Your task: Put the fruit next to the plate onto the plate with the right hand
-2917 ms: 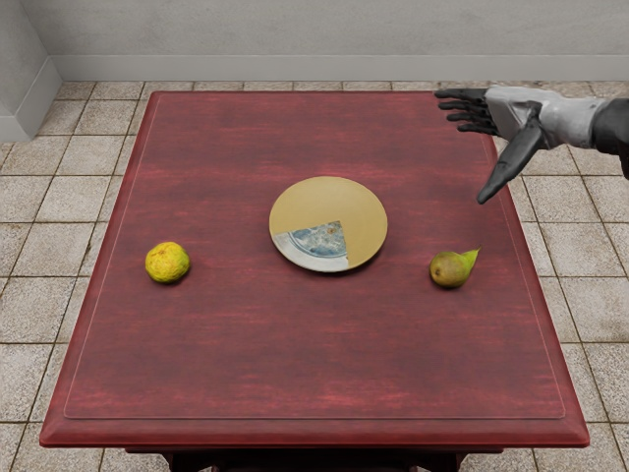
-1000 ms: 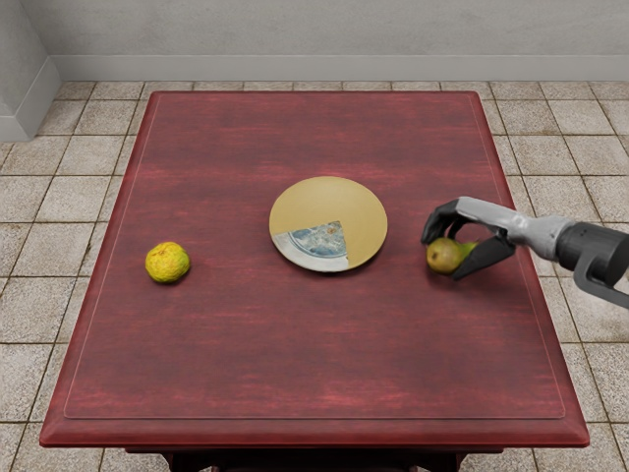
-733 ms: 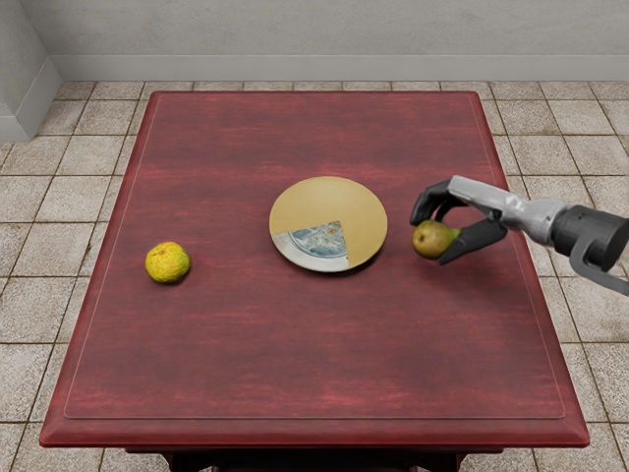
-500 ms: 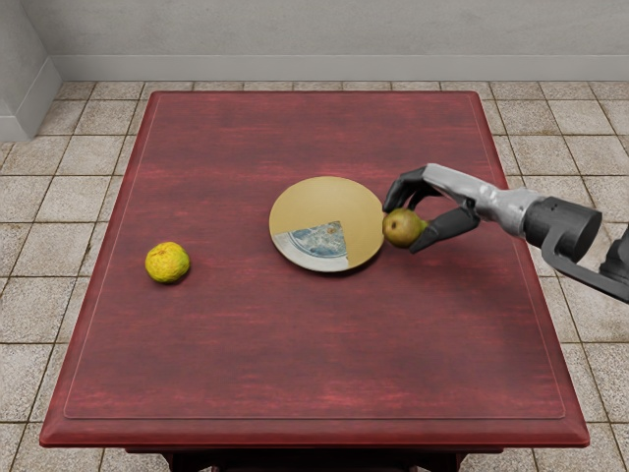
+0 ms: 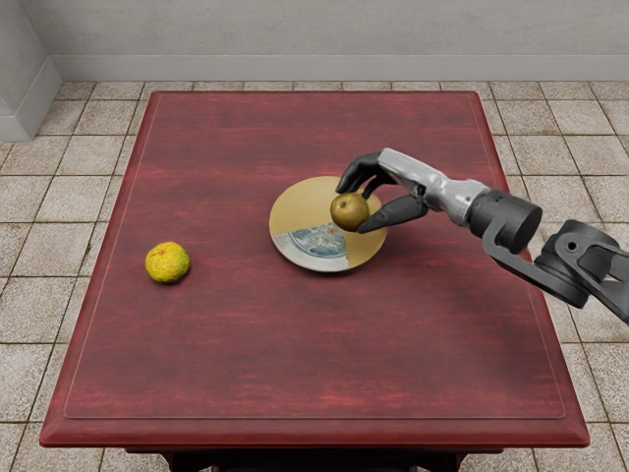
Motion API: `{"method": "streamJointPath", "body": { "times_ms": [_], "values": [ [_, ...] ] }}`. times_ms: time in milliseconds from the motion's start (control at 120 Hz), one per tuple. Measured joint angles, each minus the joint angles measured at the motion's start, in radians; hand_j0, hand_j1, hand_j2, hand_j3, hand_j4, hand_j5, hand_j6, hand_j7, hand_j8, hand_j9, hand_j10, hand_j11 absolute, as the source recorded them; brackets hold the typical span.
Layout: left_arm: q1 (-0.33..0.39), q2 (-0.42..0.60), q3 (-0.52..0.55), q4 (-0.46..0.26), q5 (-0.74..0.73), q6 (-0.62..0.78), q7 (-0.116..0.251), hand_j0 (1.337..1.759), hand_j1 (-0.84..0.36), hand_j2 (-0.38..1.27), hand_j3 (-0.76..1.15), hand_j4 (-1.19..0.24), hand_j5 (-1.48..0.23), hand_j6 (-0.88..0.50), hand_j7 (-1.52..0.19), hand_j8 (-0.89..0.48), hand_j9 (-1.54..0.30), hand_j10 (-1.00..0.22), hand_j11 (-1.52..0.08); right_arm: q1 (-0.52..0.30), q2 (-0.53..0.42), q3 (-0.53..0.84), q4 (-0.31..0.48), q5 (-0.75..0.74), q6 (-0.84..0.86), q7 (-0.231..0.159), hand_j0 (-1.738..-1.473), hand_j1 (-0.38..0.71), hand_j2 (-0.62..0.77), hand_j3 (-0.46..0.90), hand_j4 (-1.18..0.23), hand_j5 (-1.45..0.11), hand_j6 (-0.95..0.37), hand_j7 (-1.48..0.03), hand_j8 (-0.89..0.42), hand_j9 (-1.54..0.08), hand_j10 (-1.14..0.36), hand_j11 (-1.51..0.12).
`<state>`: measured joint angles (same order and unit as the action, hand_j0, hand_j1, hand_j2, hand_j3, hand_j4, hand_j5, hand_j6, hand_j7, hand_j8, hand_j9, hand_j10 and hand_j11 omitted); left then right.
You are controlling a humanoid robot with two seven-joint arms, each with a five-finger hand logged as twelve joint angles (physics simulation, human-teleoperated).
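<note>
A yellow-green pear [image 5: 348, 210] is held over the right part of the tan plate [image 5: 305, 211], which lies at the middle of the red table. My right hand [image 5: 371, 198] is shut on the pear, fingers curled over its top and thumb below it. Whether the pear touches the plate I cannot tell. The right arm reaches in from the right edge. The left arm is out of view.
A yellow-green citrus fruit [image 5: 168, 263] lies on the table's [image 5: 295, 364] left side, well apart from the plate. The plate carries a blue-grey patterned wedge [image 5: 316, 241] on its near side.
My right hand came down from the far right corner, closed on the pear beside the plate, and carried it left until it is over the plate.
</note>
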<state>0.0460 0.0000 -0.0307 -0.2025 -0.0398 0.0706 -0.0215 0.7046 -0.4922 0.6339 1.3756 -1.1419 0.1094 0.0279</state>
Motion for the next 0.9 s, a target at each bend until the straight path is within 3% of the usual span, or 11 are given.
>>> {"method": "streamJointPath", "body": {
  "times_ms": [83, 183, 292, 400, 492, 650, 792, 900],
  "values": [
    [0.0, 0.0, 0.0, 0.0, 0.0, 0.0, 0.0, 1.658, 0.35, 0.0, 0.0, 0.0, 0.0, 0.0, 0.0, 0.0, 0.0, 0.0, 0.0, 0.002, 0.015, 0.001, -0.001, 0.0, -0.003, -0.013, -1.658, 0.27, 0.22, 0.0, -0.59, -0.8, -0.47, -0.78, -0.41, -0.79, -0.54, -0.79],
    [0.0, 0.0, 0.0, 0.0, 0.0, 0.0, 0.0, 1.658, 0.35, 0.0, 0.0, 0.0, 0.0, 0.0, 0.0, 0.0, 0.0, 0.0, 0.0, 0.0, 0.042, 0.013, -0.002, 0.001, -0.046, -0.03, -1.658, 0.04, 0.13, 0.0, -0.37, -0.5, -0.3, -0.49, -0.26, -0.5, -0.34, -0.5],
    [0.0, 0.0, 0.0, 0.0, 0.0, 0.0, 0.0, 1.658, 0.35, 0.0, 0.0, 0.0, 0.0, 0.0, 0.0, 0.0, 0.0, 0.0, 0.0, 0.0, 0.042, 0.019, -0.002, 0.001, -0.065, -0.036, -1.658, -0.11, 0.08, 0.0, -0.22, -0.3, -0.18, -0.3, -0.16, -0.3, -0.21, -0.3],
    [0.0, 0.0, 0.0, 0.0, 0.0, 0.0, 0.0, 1.658, 0.35, 0.0, 0.0, 0.0, 0.0, 0.0, 0.0, 0.0, 0.0, 0.0, 0.0, 0.001, 0.037, 0.022, -0.001, 0.001, -0.072, -0.051, -1.658, -0.2, 0.05, 0.0, -0.14, -0.19, -0.11, -0.18, -0.1, -0.18, -0.13, -0.18],
    [0.0, 0.0, 0.0, 0.0, 0.0, 0.0, 0.0, 1.658, 0.35, 0.0, 0.0, 0.0, 0.0, 0.0, 0.0, 0.0, 0.0, 0.0, 0.0, 0.007, 0.026, 0.037, 0.001, 0.014, -0.031, -0.094, -1.658, -0.25, 0.03, 0.0, -0.09, -0.12, -0.08, -0.12, -0.07, -0.12, -0.09, -0.12],
    [0.001, 0.0, 0.0, -0.001, -0.001, -0.003, 0.0, 1.658, 0.35, 0.0, 0.0, 0.0, 0.0, 0.0, 0.0, 0.0, 0.0, 0.0, 0.0, 0.015, -0.16, 0.108, 0.004, 0.371, 0.284, -0.161, -1.658, -0.3, 0.01, 0.0, -0.05, -0.07, -0.04, -0.07, -0.04, -0.07, -0.05, -0.07],
    [0.011, 0.0, 0.002, -0.003, -0.002, -0.008, 0.0, 1.658, 0.35, 0.0, 0.0, 0.0, 0.0, 0.0, 0.0, 0.0, 0.0, 0.0, 0.0, 0.008, -0.362, 0.122, -0.001, 0.687, 0.446, -0.179, -1.658, -0.32, 0.01, 0.0, -0.03, -0.04, -0.03, -0.04, -0.03, -0.04, -0.03, -0.04],
    [0.017, 0.0, 0.003, -0.003, -0.003, -0.008, 0.001, 1.658, 0.35, 0.0, 0.0, 0.0, 0.0, 0.0, 0.0, 0.0, 0.0, 0.0, 0.0, -0.006, -0.443, 0.121, -0.003, 0.806, 0.482, -0.184, -1.658, -0.32, 0.0, 0.0, -0.02, -0.03, -0.02, -0.03, -0.02, -0.03, -0.02, -0.03]
  ]
}}
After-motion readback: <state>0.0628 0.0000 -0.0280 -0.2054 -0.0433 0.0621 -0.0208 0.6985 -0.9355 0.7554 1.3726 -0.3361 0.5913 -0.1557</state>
